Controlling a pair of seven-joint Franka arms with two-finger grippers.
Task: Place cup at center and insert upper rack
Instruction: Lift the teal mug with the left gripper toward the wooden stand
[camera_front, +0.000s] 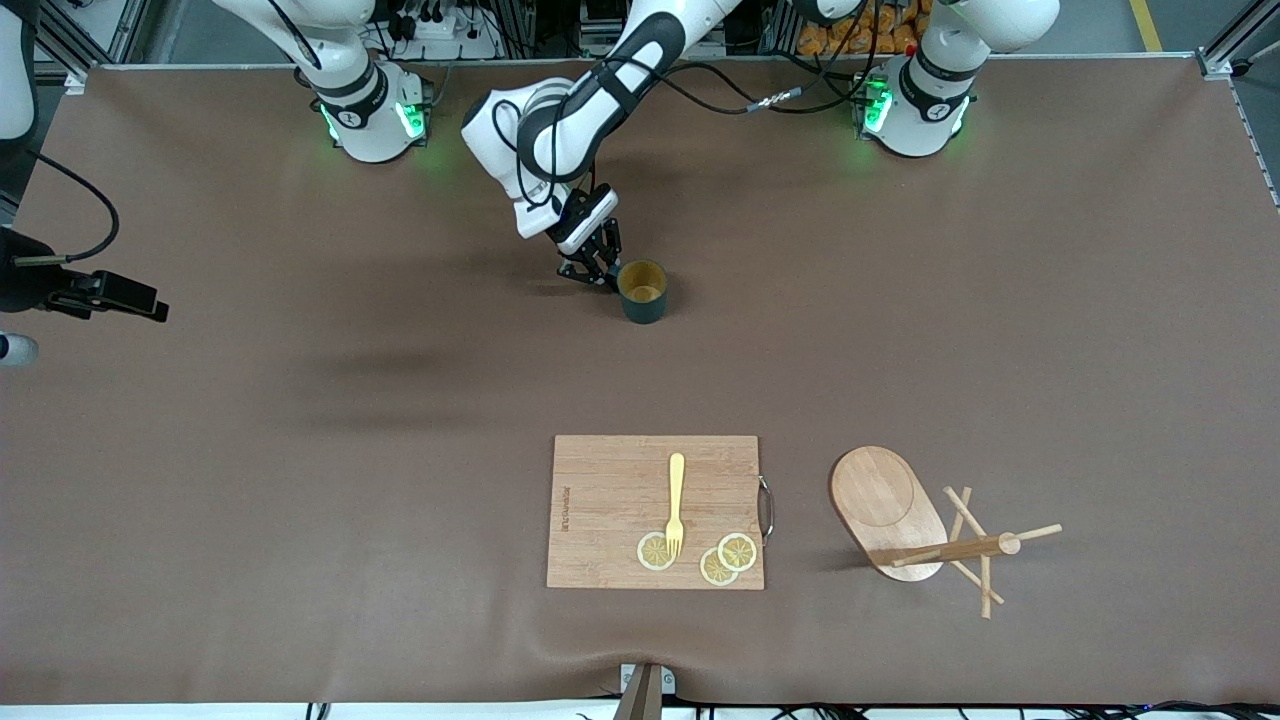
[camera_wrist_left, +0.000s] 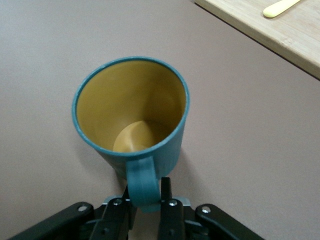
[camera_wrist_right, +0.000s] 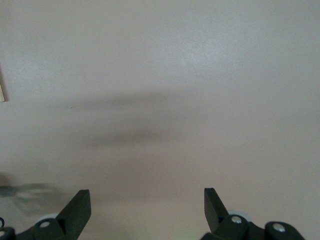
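The cup (camera_front: 642, 291), dark teal with a mustard-yellow inside, stands upright on the brown table between the two arm bases. My left gripper (camera_front: 605, 275) is low beside it, shut on the cup's small handle (camera_wrist_left: 142, 181). In the left wrist view the cup (camera_wrist_left: 131, 107) fills the middle, and the gripper (camera_wrist_left: 145, 197) pinches the handle from both sides. The upper rack (camera_front: 888, 505), a light wooden mug tree, lies tipped on its side near the front edge, toward the left arm's end. My right gripper (camera_wrist_right: 147, 200) hangs open over bare table at the right arm's end (camera_front: 150, 305).
A rectangular bamboo cutting board (camera_front: 600, 500) lies nearer to the front camera than the cup. It carries a yellow fork (camera_front: 676, 500) and three lemon slices (camera_front: 720, 560). A corner of the board (camera_wrist_left: 280, 37) shows in the left wrist view. The mug tree's pegs (camera_front: 975, 555) stick out sideways.
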